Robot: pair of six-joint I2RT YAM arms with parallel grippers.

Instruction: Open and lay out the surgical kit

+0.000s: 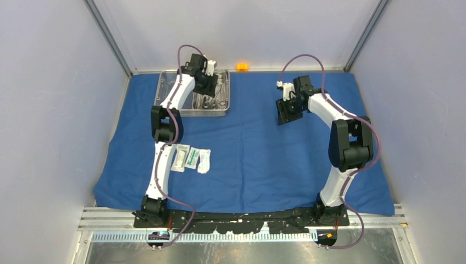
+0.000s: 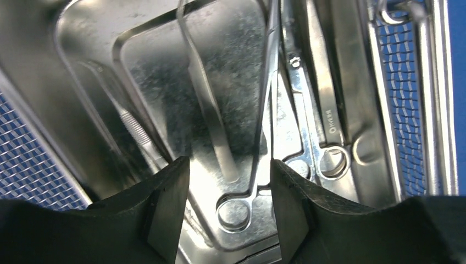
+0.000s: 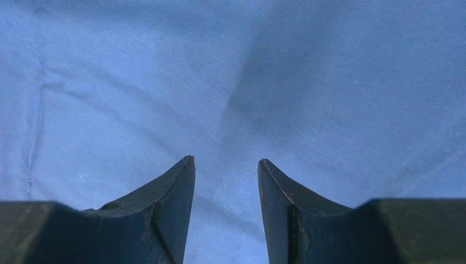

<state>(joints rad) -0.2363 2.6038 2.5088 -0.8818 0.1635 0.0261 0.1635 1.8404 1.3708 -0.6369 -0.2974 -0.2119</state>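
The blue cloth wrap lies spread over the table. At its far left stands the steel mesh basket with the solid steel tray inside. The left gripper hangs low in this tray. Its jaws are apart on both sides of a ring-handled forceps and are not clamped on it. Three small packets lie on the cloth at the near left. The right gripper is released, holding nothing, above bare cloth at the far right.

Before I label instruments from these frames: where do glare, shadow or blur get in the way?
Left wrist view: the steel tray shows mottled glare, yet the ring-handled scissors read sharp. Right wrist view: even light, one soft shadow on the blue cloth beyond the right hand. Top view: evenly lit, but instruments in the mesh basket are too small to separate.
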